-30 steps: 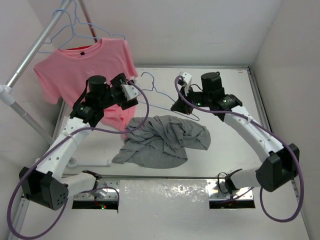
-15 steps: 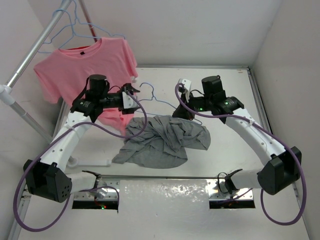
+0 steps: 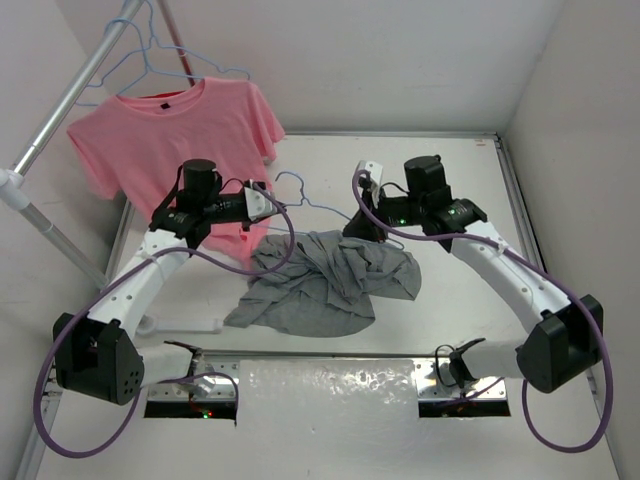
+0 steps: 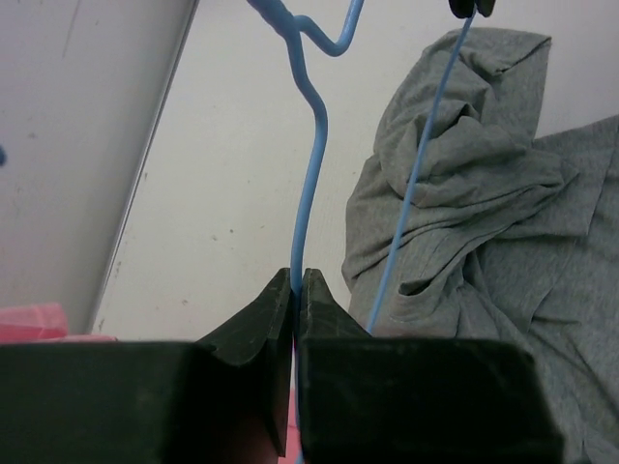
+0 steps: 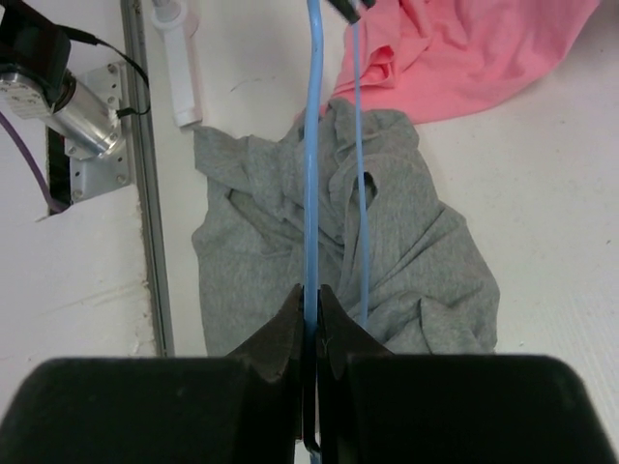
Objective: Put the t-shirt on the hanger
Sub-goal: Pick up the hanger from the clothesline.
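Observation:
The hanger [image 3: 318,204], a thin pale-blue wire one, is held well above the table between both arms. My left gripper [image 3: 268,203] is shut on the wire near its hook; the left wrist view shows the hanger [image 4: 311,184] pinched at the left gripper [image 4: 298,282]. My right gripper [image 3: 352,226] is shut on the other end, where the hanger [image 5: 311,145] runs into the right gripper [image 5: 310,295]. The grey t-shirt [image 3: 325,280] lies crumpled on the table below and in front of the hanger, also seen as t-shirt [image 4: 484,193] and t-shirt [image 5: 406,242].
A pink t-shirt [image 3: 170,125] hangs from a metal rack pole [image 3: 60,110] at the back left, its hem close to the left arm. Spare blue hangers [image 3: 150,50] hang on the same pole. A white bar [image 3: 185,325] lies at the front left.
My left gripper has swung in toward the hanger's hook end and closed on the wire. The right arm has barely moved and kept its grip.

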Robot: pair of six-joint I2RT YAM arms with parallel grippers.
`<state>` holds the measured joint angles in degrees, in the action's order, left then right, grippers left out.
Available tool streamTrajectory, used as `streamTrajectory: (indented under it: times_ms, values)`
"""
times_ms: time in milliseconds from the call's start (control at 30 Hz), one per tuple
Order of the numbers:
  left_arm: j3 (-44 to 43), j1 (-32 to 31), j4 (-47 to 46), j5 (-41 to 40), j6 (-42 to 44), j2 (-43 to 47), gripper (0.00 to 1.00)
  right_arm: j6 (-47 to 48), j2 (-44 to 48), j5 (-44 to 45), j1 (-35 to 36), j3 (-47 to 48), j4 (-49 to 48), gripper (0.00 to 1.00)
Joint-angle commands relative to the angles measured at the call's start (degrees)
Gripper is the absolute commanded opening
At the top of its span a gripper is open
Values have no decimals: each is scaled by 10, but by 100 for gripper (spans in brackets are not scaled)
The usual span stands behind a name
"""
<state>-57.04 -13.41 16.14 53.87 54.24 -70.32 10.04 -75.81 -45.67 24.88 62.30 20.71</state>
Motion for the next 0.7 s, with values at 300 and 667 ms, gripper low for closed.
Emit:
streamTrajectory:
  times_ms: [300,667]
  values:
    - [-26,2,28,62,28,-16,0,-96,-49,42,49,12,-305,85]
    - [-4,-5,-10,56,5,-26,0,-180,-161,53,68,54,-392,23]
